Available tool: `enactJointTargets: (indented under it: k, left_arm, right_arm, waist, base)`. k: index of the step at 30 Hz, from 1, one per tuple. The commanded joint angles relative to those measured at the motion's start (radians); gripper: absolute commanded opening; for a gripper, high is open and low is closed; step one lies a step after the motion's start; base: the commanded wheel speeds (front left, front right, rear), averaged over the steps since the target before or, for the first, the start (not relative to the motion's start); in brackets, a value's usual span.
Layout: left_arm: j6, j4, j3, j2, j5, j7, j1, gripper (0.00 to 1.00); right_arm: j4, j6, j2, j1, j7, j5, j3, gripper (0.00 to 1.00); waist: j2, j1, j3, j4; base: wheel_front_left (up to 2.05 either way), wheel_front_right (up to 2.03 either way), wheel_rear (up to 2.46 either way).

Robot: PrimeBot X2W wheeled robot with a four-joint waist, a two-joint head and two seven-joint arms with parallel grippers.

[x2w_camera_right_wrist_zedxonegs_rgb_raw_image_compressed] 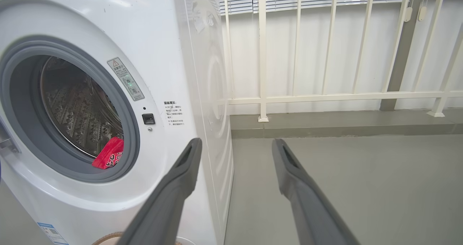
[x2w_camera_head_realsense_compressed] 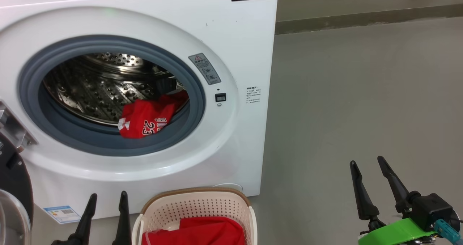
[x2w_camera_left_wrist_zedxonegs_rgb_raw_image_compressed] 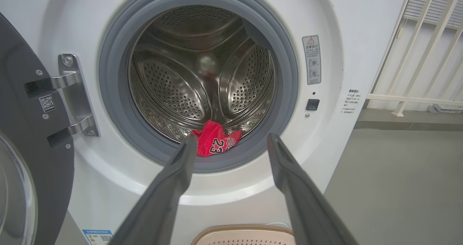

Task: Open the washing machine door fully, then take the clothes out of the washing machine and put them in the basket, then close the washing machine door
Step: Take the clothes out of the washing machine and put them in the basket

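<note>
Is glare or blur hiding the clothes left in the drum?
No. Head view: sharp, reflections on the drum, clothes plain. Left wrist view: lettering legible, wide-angle bowing at the edges. Right wrist view: glare streaks on the washer, clothes partly cut by the gasket.

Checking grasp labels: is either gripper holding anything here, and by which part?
Nothing is held: the left gripper and right gripper are both open and empty.

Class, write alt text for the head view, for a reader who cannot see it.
A white washing machine stands with its door swung open at the left, and a red jersey lies at the front of its steel drum. Below, a cream basket already holds red cloth. The left tool and right tool point up, open and empty.
</note>
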Motion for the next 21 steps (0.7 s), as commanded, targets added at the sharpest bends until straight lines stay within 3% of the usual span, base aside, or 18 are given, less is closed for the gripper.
enactJointTargets:
  k: [1,21]
  left_arm:
    - [0.004,-0.026,0.037,0.004,0.008,-0.012,-0.014,1.0]
    - [-0.007,-0.008,0.042,0.002,0.006,-0.012,-0.047,1.0]
  right_arm:
    - [-0.02,0.006,-0.008,-0.012,-0.006,-0.006,0.021,1.0]
    - [-0.017,0.006,-0.008,-0.02,-0.006,-0.014,0.03,1.0]
  waist:
    - [-0.0001,0.0,0.001,-0.002]
    - [-0.0001,0.0,0.013,0.001]
  base:
    - [0.0,0.0,0.0]
    - [0.0,0.0,0.0]
